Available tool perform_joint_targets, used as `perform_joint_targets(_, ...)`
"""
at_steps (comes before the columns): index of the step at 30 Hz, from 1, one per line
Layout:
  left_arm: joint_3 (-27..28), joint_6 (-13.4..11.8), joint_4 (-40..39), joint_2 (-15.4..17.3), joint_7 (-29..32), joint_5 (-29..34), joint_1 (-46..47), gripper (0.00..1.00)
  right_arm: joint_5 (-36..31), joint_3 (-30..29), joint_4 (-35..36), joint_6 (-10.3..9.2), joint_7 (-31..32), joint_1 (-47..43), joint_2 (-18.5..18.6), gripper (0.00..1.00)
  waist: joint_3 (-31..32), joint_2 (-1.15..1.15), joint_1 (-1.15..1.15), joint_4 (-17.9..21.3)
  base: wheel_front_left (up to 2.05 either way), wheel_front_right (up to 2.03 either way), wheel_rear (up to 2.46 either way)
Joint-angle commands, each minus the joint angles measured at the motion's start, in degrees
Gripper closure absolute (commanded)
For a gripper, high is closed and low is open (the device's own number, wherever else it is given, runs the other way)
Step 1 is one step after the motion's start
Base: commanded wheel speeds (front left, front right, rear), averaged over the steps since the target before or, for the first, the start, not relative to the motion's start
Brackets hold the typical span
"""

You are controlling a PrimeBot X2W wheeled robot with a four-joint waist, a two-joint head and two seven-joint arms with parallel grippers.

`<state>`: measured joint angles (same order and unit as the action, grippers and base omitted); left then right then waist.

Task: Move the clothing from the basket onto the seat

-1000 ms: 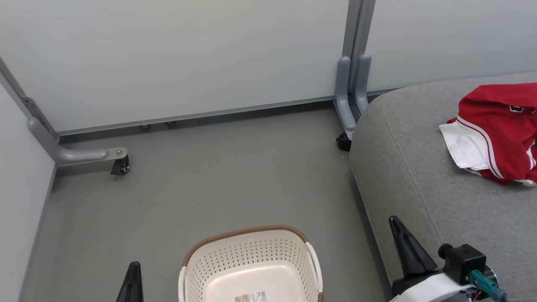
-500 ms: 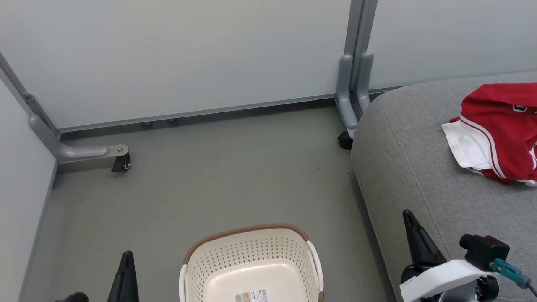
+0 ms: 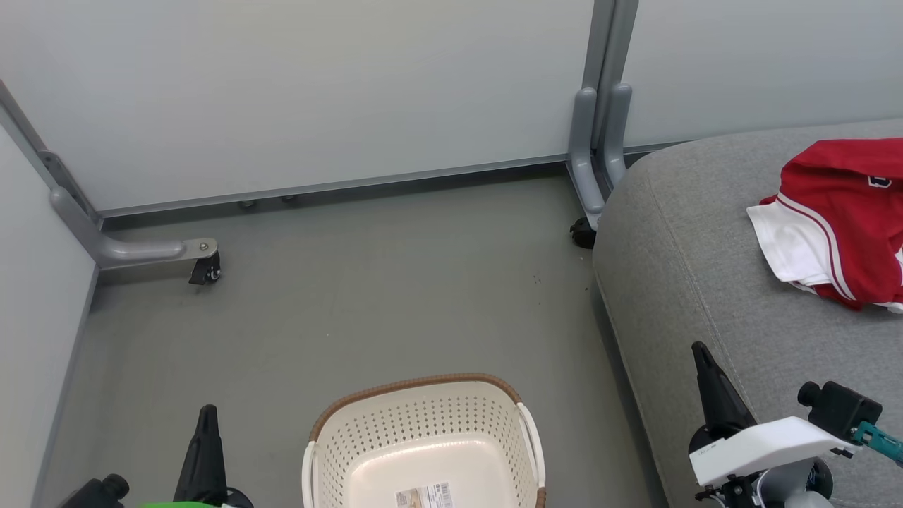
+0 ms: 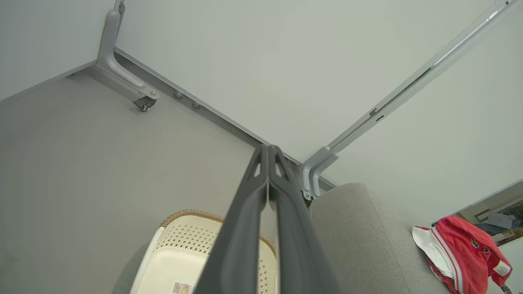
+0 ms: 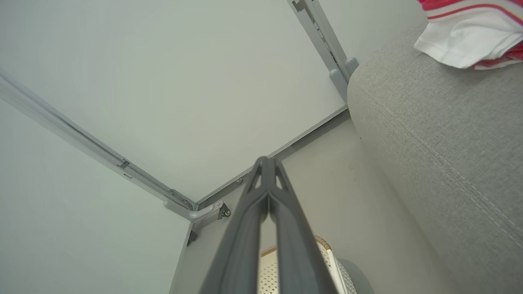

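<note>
basket (image 3: 416, 384): 1 | seat (image 3: 705, 282): 1 | red clothing heap (image 3: 846, 212): 1, pieces uncountable | left gripper (image 3: 207, 423) + right gripper (image 3: 705, 367): 2 | caster wheels (image 3: 204, 270): 2

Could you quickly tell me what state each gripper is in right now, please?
Left gripper: closed, fingers pressed together, holding nothing.
Right gripper: closed, fingers pressed together, holding nothing.

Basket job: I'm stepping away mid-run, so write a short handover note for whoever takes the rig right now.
Left gripper: jaws shut, holding nothing, raised, left of the basket.
Right gripper: jaws shut, holding nothing, at the edge of the seat.
Clothing: red-and-white bundle lying on the seat, apart from both grippers.
Basket: on the floor; the part in view holds a label, no clothing.
Done: clothing on seat.
Left: check the basket's near end, out of frame.
</note>
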<state>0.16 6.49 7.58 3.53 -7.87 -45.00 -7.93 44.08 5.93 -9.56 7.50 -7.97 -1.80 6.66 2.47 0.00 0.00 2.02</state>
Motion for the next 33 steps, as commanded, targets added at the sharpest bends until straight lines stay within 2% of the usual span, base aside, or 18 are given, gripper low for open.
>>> perform_joint_targets(1,0.4,0.1,-0.5,0.7,0.4,-2.1,2.0,1.00,2.1,-0.6,0.4,0.01,0.4,1.7,0.1,1.00,0.0,0.00,0.00,0.0,0.00,0.00,0.00)
perform_joint_targets(33,2.0,0.6,2.6,1.0,5.8,-23.4,7.6,1.00,24.0,-4.7,-1.7,0.01,5.8,4.7,-0.7,1.00,-1.0,0.00,0.00,-0.7,0.00,0.00,0.00)
